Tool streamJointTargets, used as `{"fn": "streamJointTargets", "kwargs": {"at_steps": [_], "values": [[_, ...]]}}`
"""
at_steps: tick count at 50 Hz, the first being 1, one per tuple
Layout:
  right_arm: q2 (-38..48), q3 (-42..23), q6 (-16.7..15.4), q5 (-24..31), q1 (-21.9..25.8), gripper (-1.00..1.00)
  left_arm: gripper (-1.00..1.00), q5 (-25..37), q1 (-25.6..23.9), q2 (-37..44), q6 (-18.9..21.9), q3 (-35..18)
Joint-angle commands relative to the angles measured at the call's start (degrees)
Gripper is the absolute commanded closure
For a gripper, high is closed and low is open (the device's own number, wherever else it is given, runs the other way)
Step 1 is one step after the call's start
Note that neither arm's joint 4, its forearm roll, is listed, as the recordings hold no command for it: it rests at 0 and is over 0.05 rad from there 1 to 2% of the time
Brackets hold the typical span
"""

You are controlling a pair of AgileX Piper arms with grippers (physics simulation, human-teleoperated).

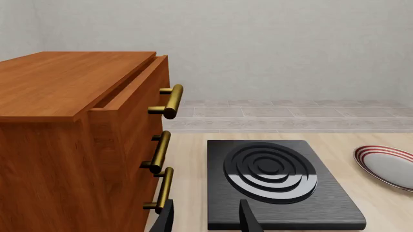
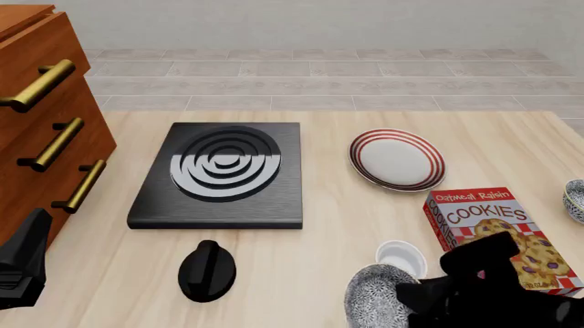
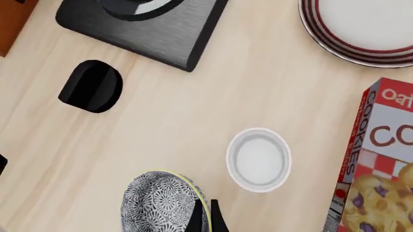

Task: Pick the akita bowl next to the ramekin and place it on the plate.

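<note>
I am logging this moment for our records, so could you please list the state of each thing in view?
Speckled blue-grey akita bowl: tilted sideways, rim pinched by right gripper.
Plain white ramekin: upright, empty.
Red-ringed white plate: empty.
Wooden drawer cabinet: top drawer slightly open.
Cookie box: lying flat.
Left gripper: open, holding nothing.

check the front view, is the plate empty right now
Yes, the plate shows only its bare white centre, while the akita bowl sits near the ramekin.

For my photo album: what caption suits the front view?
Right pincer at the patterned bowl beside the ramekin, plate waiting beyond.
</note>
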Motion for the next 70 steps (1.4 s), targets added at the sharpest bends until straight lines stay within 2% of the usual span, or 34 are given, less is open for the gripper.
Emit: {"fn": "streamJointTargets", "kwargs": {"at_steps": [1,3,10,27,29,35,41,54,57,70], "values": [[-2.6,-2.1,1.2,1.9,-2.6,1.00,-1.00,0.0,0.0,0.0,0.0,0.0],[-3.5,-3.0,-1.3,2.7,-6.0,1.00,-1.00,0.0,0.0,0.0,0.0,0.0],[-3.8,-5.1,-0.3,3.6,-7.3,1.00,-1.00,0.0,0.0,0.0,0.0,0.0],[-3.0,-8.3,-0.2,3.0,-12.5,1.00,-1.00,0.0,0.0,0.0,0.0,0.0],[-3.3,-8.6,-0.3,2.6,-14.2,1.00,-1.00,0.0,0.0,0.0,0.0,0.0],[-2.3,-10.3,-0.3,2.6,-14.8,1.00,-1.00,0.0,0.0,0.0,0.0,0.0],[-1.4,-10.7,-0.1,1.6,-15.3,1.00,-1.00,0.0,0.0,0.0,0.0,0.0],[1.3,-13.0,-0.8,-0.7,-19.7,1.00,-1.00,0.0,0.0,0.0,0.0,0.0],[1.8,-13.1,-1.4,-1.5,-22.0,1.00,-1.00,0.0,0.0,0.0,0.0,0.0],[5.9,-13.9,-1.5,-5.1,-24.5,1.00,-1.00,0.0,0.0,0.0,0.0,0.0]]}}
